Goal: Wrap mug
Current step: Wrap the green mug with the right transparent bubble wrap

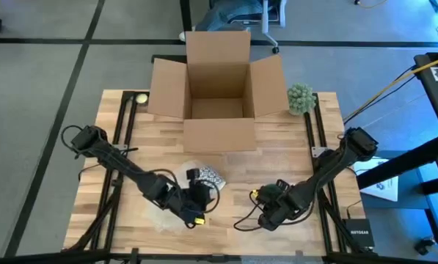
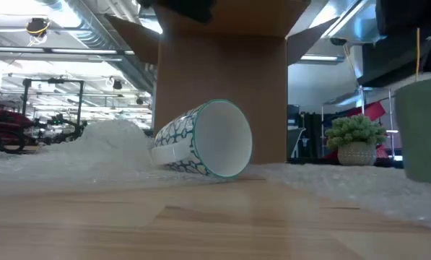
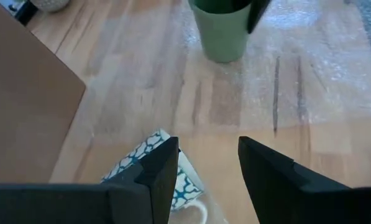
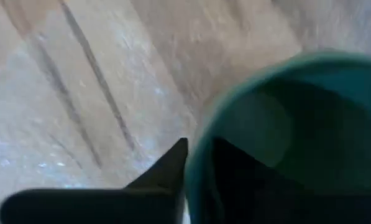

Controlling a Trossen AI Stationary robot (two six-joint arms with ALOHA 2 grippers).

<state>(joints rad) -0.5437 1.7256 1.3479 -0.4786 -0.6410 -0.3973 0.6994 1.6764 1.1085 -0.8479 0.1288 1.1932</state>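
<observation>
A white mug with a teal pattern [image 2: 208, 141] lies on its side on clear bubble wrap [image 2: 107, 144], mouth toward the near edge. In the high view the patterned mug [image 1: 207, 176] is near the table's middle. My left gripper [image 3: 207, 146] hangs open above and just beside it, clear of it; the patterned mug [image 3: 151, 168] shows under one finger. A plain green mug [image 3: 222, 31] stands upright to the right on the wrap. My right gripper [image 1: 270, 205] is shut on the green mug's rim. My right gripper has one finger inside the green mug and one finger outside, with the rim [image 4: 194, 168] between them. The fingers come from above, pointing down. The green mug [image 2: 421, 130] stands upright with its base on the bubble wrap.
An open cardboard box [image 1: 217, 92] stands at the far middle of the table. A small green plant in a pot [image 1: 301, 97] sits to its right and a small ball [image 1: 141, 97] to its left. Bare wood [image 2: 215, 224] lies toward the near edge.
</observation>
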